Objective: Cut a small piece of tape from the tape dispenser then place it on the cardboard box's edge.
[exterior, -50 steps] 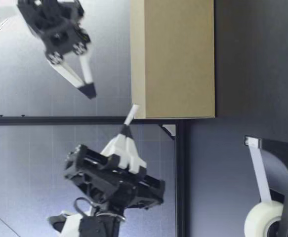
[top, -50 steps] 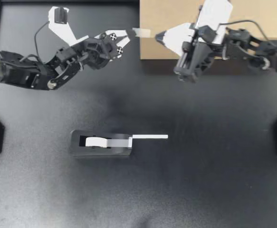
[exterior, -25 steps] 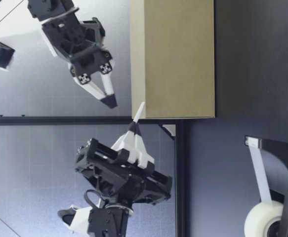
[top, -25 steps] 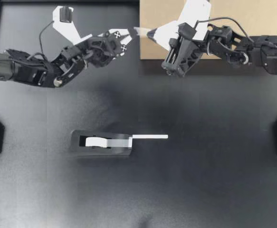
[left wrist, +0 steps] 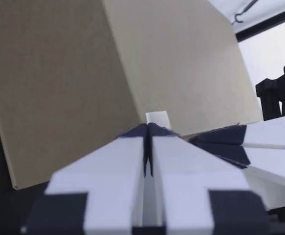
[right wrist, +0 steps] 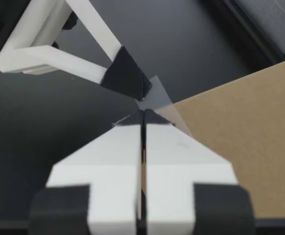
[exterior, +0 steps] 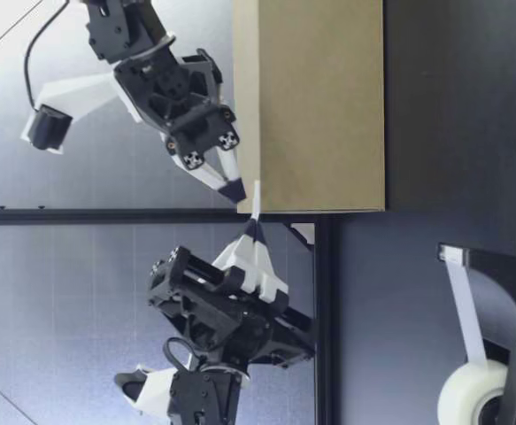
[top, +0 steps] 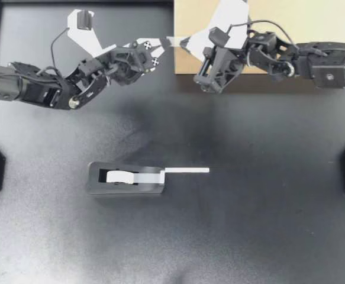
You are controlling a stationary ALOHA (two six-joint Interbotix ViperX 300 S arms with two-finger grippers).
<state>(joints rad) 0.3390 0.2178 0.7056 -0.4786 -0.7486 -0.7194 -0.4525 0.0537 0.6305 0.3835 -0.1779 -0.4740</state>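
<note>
The piece of tape (top: 175, 41) hangs right by the upper corner of the cardboard box (top: 326, 18), pinched in the left gripper (top: 163, 43). The right gripper (top: 187, 42), fingers pressed together, points its tip at the tape from the opposite side. The tape dispenser (top: 126, 177) sits well apart.

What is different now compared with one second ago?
My right claw moved across the cardboard box toward my left claw and now ends right beside the piece of tape. My left claw remains shut on it; the tape dispenser did not move.
</note>
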